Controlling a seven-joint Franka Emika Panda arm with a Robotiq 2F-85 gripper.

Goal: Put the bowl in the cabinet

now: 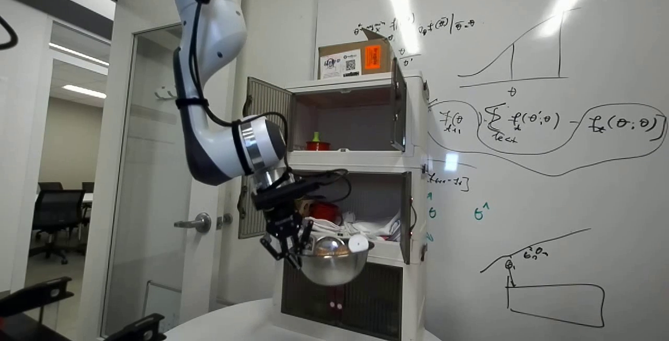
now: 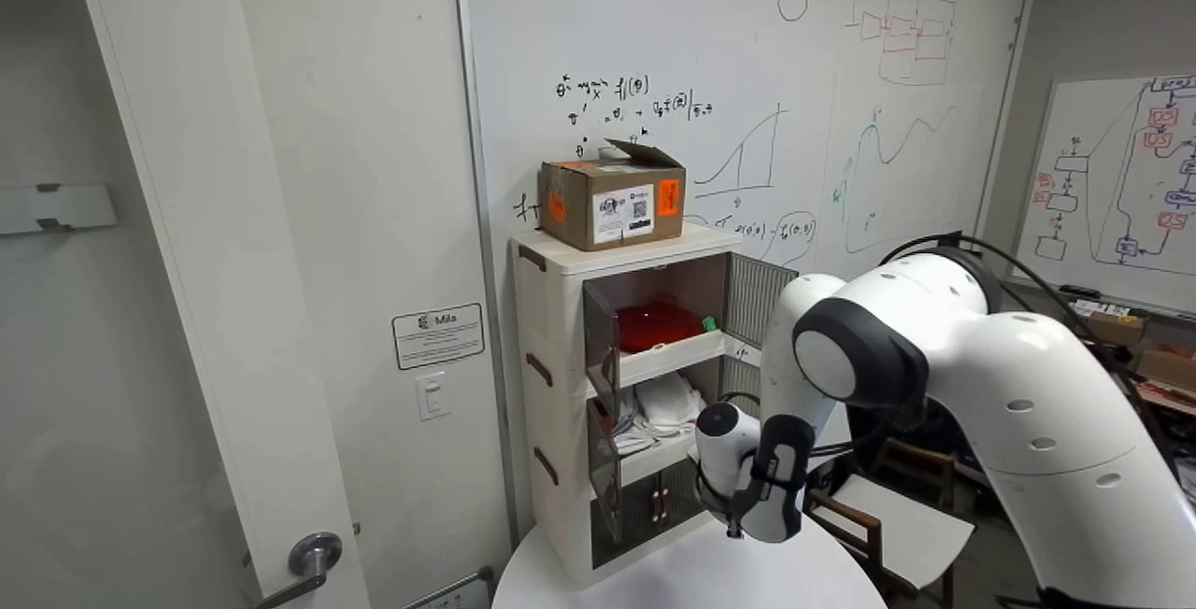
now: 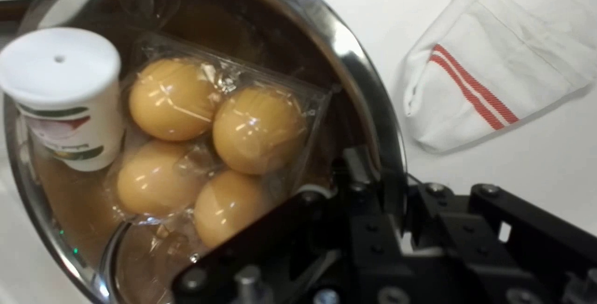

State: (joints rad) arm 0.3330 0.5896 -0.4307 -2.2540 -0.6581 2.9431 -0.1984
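Note:
A round steel bowl (image 1: 334, 270) is held in the air in front of the cabinet's dark bottom doors (image 1: 342, 299). My gripper (image 3: 392, 192) is shut on its rim, one finger inside and one outside; it is at the bowl's left side in an exterior view (image 1: 298, 257). The bowl holds a white lidded cup (image 3: 60, 75) and several orange-yellow round things (image 3: 172, 99) in clear plastic. No small white bowl shows. The white cabinet (image 2: 565, 422) has its upper and middle doors open and its bottom doors shut. In an exterior view the arm mostly hides the gripper and bowl.
The upper compartment holds a red lidded thing (image 2: 654, 324). The middle one holds white cloths (image 1: 371, 226) and a red pot (image 1: 324, 211). The middle right door (image 1: 406, 220) juts outward. A cardboard box (image 2: 612, 203) sits on top. A striped cloth (image 3: 494, 80) lies on a white surface below.

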